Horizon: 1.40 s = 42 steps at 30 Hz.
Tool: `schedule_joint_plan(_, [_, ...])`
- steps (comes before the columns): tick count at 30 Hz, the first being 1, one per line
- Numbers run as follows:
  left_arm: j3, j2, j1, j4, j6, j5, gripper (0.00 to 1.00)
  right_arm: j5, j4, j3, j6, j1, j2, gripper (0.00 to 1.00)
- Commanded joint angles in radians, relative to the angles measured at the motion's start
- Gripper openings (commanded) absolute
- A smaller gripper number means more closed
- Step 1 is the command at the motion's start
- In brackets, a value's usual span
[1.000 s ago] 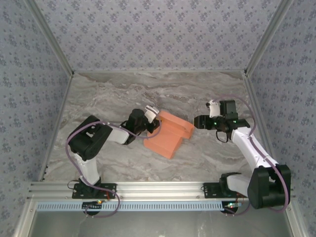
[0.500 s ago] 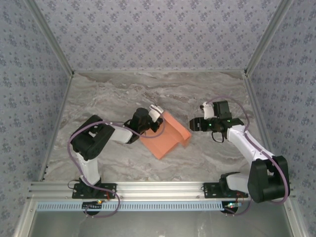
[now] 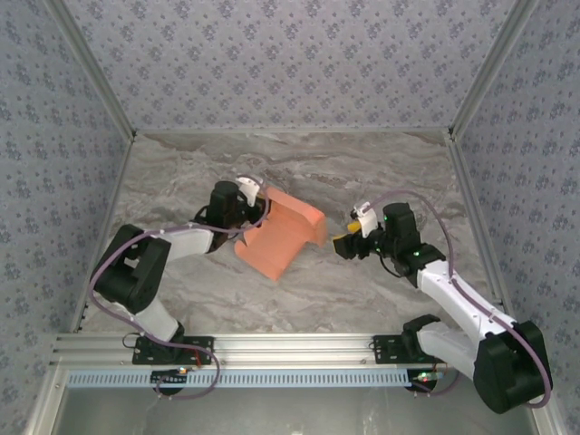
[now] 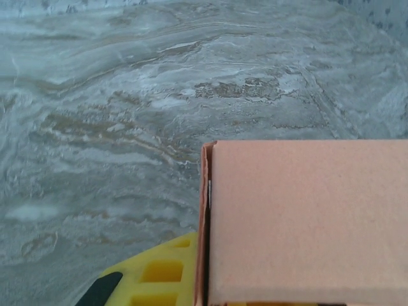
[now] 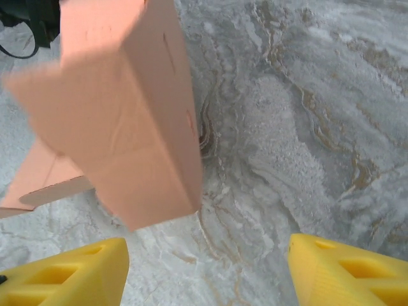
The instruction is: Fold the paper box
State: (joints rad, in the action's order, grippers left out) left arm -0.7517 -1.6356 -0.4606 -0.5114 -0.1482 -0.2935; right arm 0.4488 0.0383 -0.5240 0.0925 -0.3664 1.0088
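Left gripper [image 3: 256, 198] clamped on the far-left corner of the paper box [image 3: 281, 234], mid table [image 3: 299, 308]; right gripper [image 3: 345, 243], jaws wide apart, sits just right of its right end, not touching.

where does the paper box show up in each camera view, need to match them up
top external: paper box left of centre, by the left end effector, which is shut on its edge.
left wrist: paper box in the lower right, running off the right edge.
right wrist: paper box upper left, beyond the open right end effector.
shared landmark: the grey marbled table under it.
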Motion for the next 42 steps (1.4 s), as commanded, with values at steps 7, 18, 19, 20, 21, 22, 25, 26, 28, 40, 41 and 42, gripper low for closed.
schedule_joint_plan(7, [-0.002, 0.03, 0.005, 0.07, -0.106, -0.159, 0.0, 0.075, -0.257, 0.023, 0.141, -0.027, 0.091, 0.69])
schedule_joint_plan(18, [-0.001, 0.02, 0.004, 0.06, -0.153, -0.152, 0.0, 0.09, -0.316, -0.04, 0.145, -0.104, 0.177, 0.6])
schedule_joint_plan(19, [0.003, 0.019, 0.003, 0.056, -0.157, -0.142, 0.0, 0.065, -0.327, -0.041, 0.138, -0.111, 0.18, 0.58])
schedule_joint_plan(20, [0.01, 0.022, 0.001, 0.054, -0.159, -0.128, 0.0, 0.027, -0.342, -0.04, 0.125, -0.122, 0.183, 0.56])
schedule_joint_plan(21, [0.015, 0.023, -0.002, 0.055, -0.16, -0.11, 0.0, 0.004, -0.352, -0.042, 0.116, -0.128, 0.186, 0.55])
schedule_joint_plan(22, [0.02, 0.026, -0.007, 0.056, -0.16, -0.096, 0.0, -0.023, -0.369, -0.043, 0.099, -0.137, 0.188, 0.55])
schedule_joint_plan(25, [0.029, 0.031, -0.02, 0.057, -0.17, -0.049, 0.0, -0.034, -0.411, -0.049, 0.059, -0.162, 0.204, 0.55])
schedule_joint_plan(26, [0.029, 0.031, -0.025, 0.056, -0.169, -0.042, 0.0, -0.031, -0.419, -0.051, 0.056, -0.169, 0.209, 0.55])
schedule_joint_plan(28, [0.03, 0.031, -0.032, 0.056, -0.169, -0.017, 0.0, -0.019, -0.429, -0.055, 0.06, -0.174, 0.215, 0.54])
schedule_joint_plan(40, [0.041, 0.053, -0.052, 0.053, -0.207, 0.062, 0.0, -0.165, -0.495, -0.087, 0.068, -0.243, 0.321, 0.41])
schedule_joint_plan(41, [0.043, 0.054, -0.055, 0.054, -0.211, 0.073, 0.0, -0.18, -0.506, -0.089, 0.066, -0.252, 0.331, 0.41])
schedule_joint_plan(42, [0.045, 0.053, -0.056, 0.054, -0.215, 0.085, 0.0, -0.204, -0.514, -0.091, 0.064, -0.261, 0.344, 0.42])
